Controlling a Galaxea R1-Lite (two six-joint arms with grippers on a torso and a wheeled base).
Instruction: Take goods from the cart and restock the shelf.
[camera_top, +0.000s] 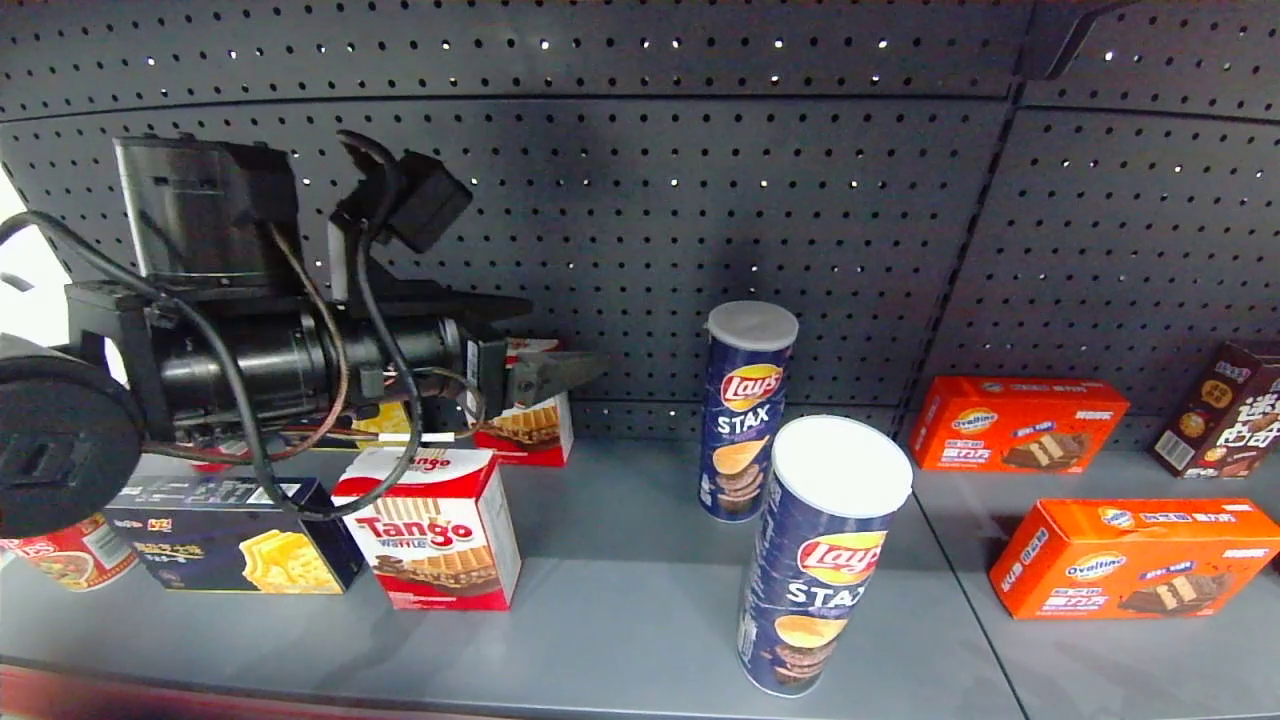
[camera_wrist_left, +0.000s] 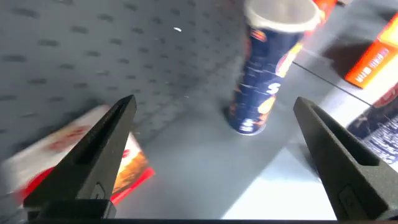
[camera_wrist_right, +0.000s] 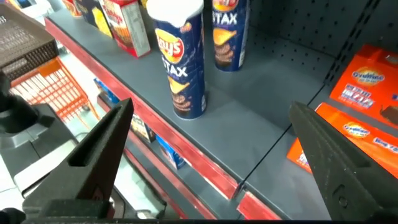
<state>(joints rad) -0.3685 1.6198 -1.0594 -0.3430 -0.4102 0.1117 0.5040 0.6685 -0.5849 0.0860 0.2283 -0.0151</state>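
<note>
At the back of the shelf (camera_top: 620, 600), against the pegboard, the rear wafer box (camera_top: 530, 425) stands upright, and the left gripper (camera_top: 560, 375) hangs just beside and slightly above it. Its fingers are spread wide and grasp nothing; in the left wrist view the box lies outside one finger, not between the pair. A front wafer box (camera_top: 440, 535) sits nearer the shelf's edge, under the arm's cables, with a dark blue cracker box (camera_top: 235, 535) beside it. The right gripper (camera_wrist_right: 210, 109) is out in front of the shelf, fingers likewise released and empty, with the cart (camera_wrist_right: 53, 87) below and to one side. The rear wafer box looks placed, so the likely next step is a return to the cart. The risk, as I judge it, lies in pulling the left arm out: a finger could clip the rear wafer box and tip it, or the hanging cables could drag the front one. A sideways swing could knock over the rear chip can (camera_top: 745, 410), which is tall and narrow. The front chip can (camera_top: 820, 560) stands close to the shelf's lip, where a nudge from the right arm could send it off.
</note>
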